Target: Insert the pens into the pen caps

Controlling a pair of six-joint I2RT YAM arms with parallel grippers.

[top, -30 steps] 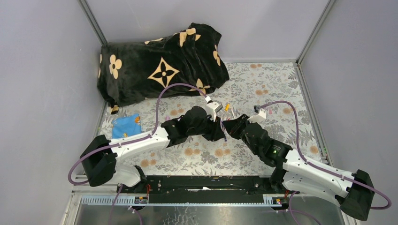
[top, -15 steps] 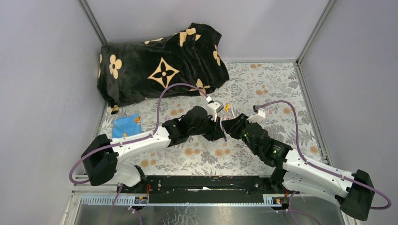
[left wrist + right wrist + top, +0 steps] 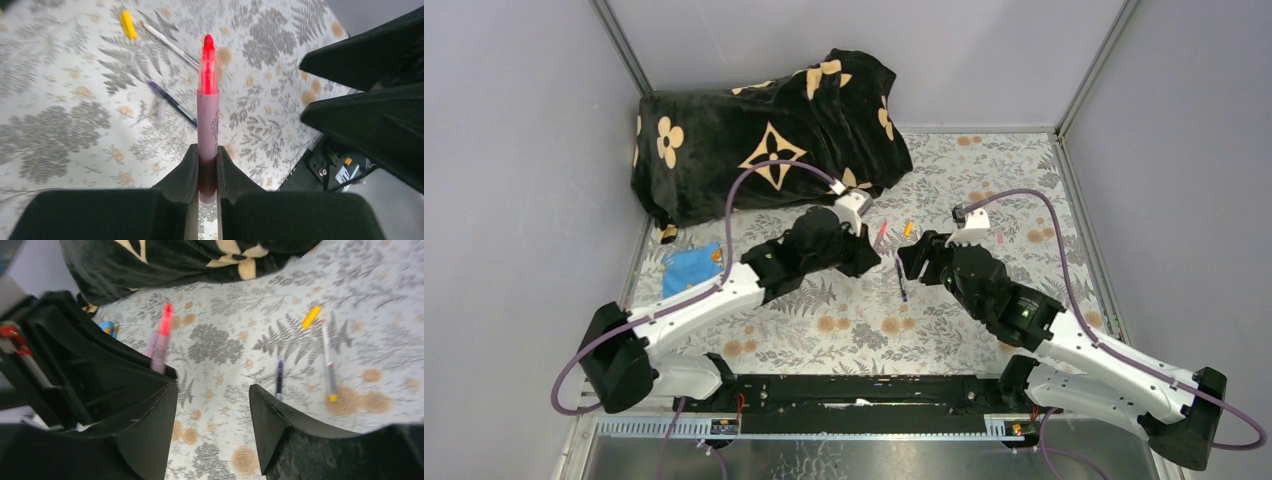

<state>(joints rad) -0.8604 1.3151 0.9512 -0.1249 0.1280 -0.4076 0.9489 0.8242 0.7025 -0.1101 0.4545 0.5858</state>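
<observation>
My left gripper is shut on the pink pen, which has a lilac-pink barrel and a bright red-pink end pointing away from the fingers. In the top view it holds the pen above the table, left of my right gripper. My right gripper is open and empty. On the table lie a dark blue pen, a white pen and an orange-yellow cap. The red pen is out of view.
A black blanket with tan flowers fills the far left of the table. A blue flat card lies at the left. A small pink piece lies right of the right gripper. Grey walls close in both sides.
The two grippers, close together before, have drawn apart. My left gripper moved left and back with the pink pen. The dark blue pen now shows on the table between them.
</observation>
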